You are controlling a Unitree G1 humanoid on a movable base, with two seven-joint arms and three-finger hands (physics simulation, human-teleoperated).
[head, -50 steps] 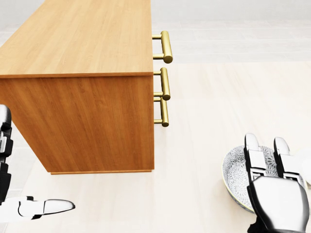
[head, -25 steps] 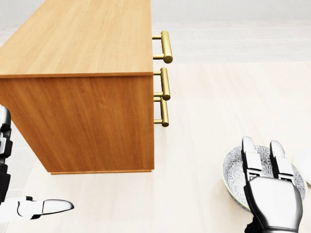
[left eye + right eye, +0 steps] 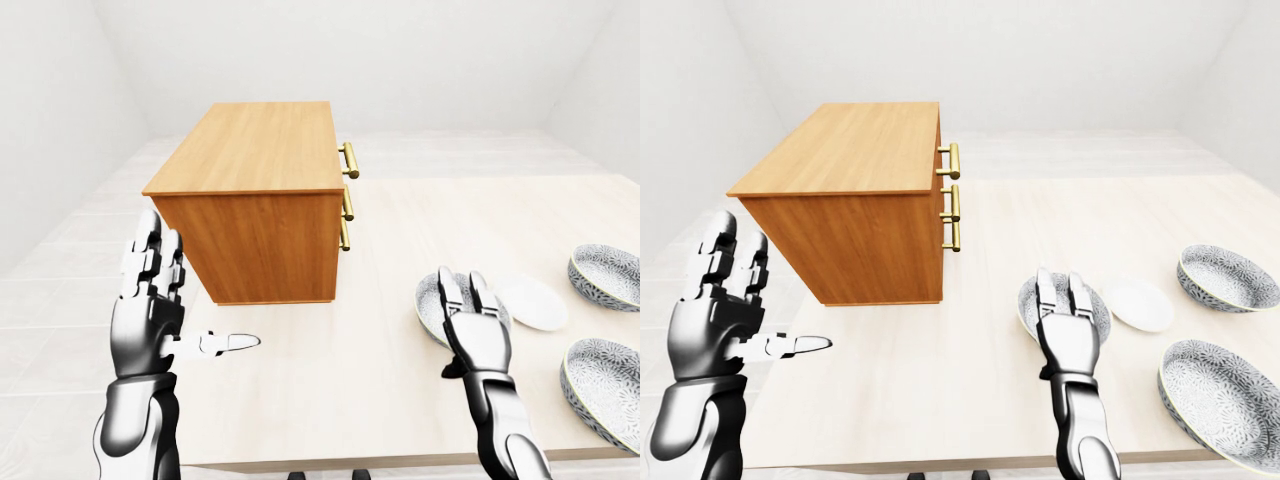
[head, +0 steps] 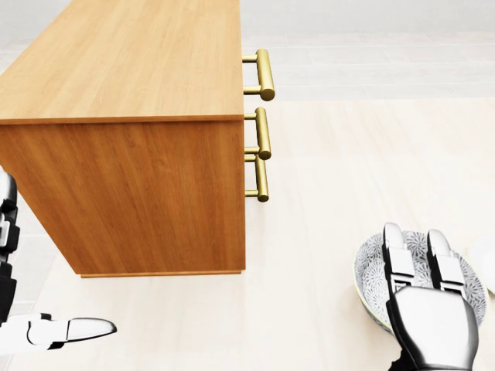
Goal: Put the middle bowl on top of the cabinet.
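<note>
Left-eye view: the right robot hand (image 3: 472, 325) hangs wide open over the patterned bowl (image 3: 427, 300) on the table (image 3: 350, 370), right of the cabinet (image 3: 255, 150); the left robot hand (image 3: 148, 310) is raised, also open and empty. Head and right-eye views: the right fingers cover the bowl's near side, but I cannot tell whether they touch it. It would be best to hook the fingers over the rim, grip firmly, then lift above the cabinet top.

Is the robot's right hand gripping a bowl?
No, the right hand is held over the patterned bowl with its fingers stretched out straight, not curled round it.
</note>
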